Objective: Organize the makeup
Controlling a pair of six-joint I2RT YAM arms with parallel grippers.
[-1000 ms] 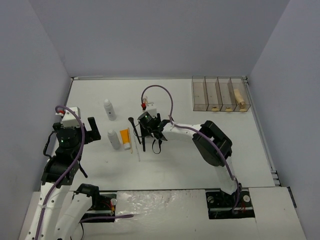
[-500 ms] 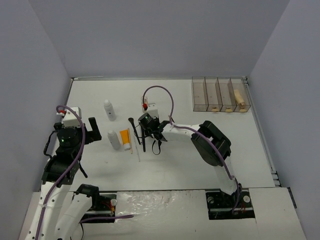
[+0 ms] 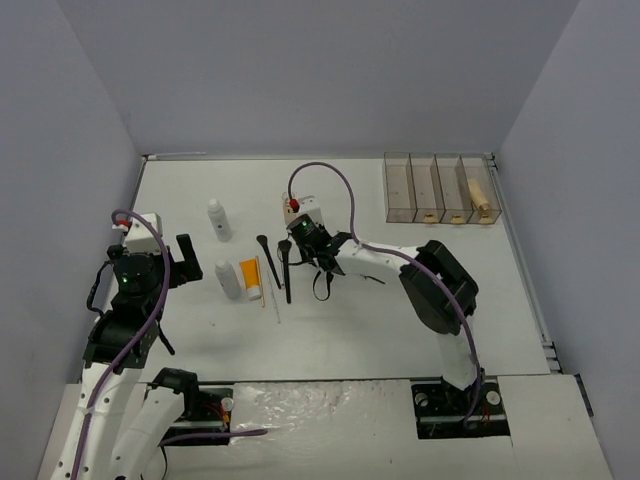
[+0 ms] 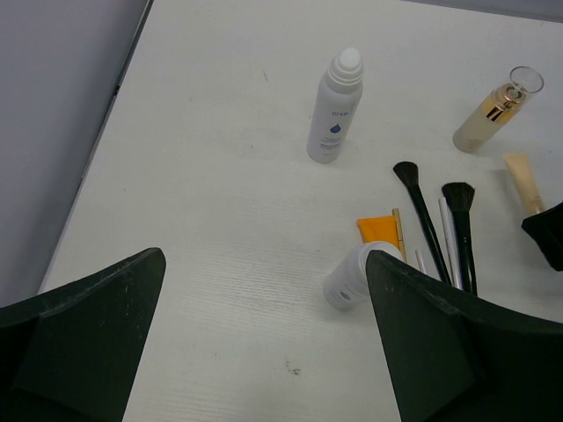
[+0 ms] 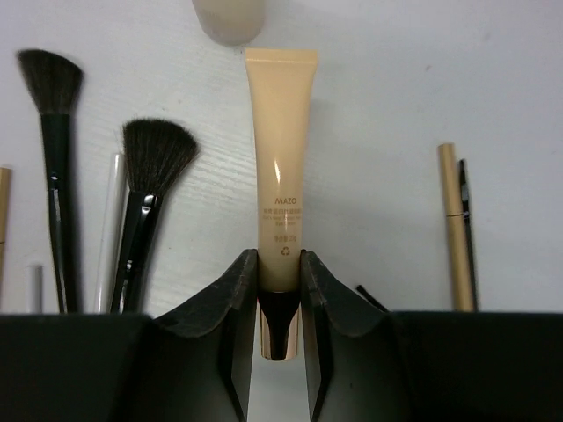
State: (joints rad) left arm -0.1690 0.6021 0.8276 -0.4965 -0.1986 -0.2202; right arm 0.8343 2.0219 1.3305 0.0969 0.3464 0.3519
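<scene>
one tube at stake: the beige tube (image 5: 281,167), clenched just above its dark cap between the fingers (image 5: 220,334) of the right claw (image 5: 280,303). long axis straight ahead out of the claw, flat crimped end farthest from the wrist. not possible to tell if lifted or resting on the table (image 3: 400,320).

clear box (image 3: 440,187) well apart from the tube, off to its right and a little farther back. so, most likely, a carry that way next, then a turn to bring the long axis in line with a narrow compartment. right claw the one on the tube. left claw (image 4: 264,352) spread wide with nothing inside, well apart on the tube's left, of little use for this move.

shown best by the right wrist view: the grip itself, and the close neighbours, two black brushes (image 5: 149,167) just beside the tube on one side, a gold pencil (image 5: 450,220) near on the other. shown by the top view alone: the box and the stretch of table toward it, with the grip hidden under the arm. clear only in the left wrist view: a small glass bottle (image 4: 497,110) just beyond the tube's crimped end.
</scene>
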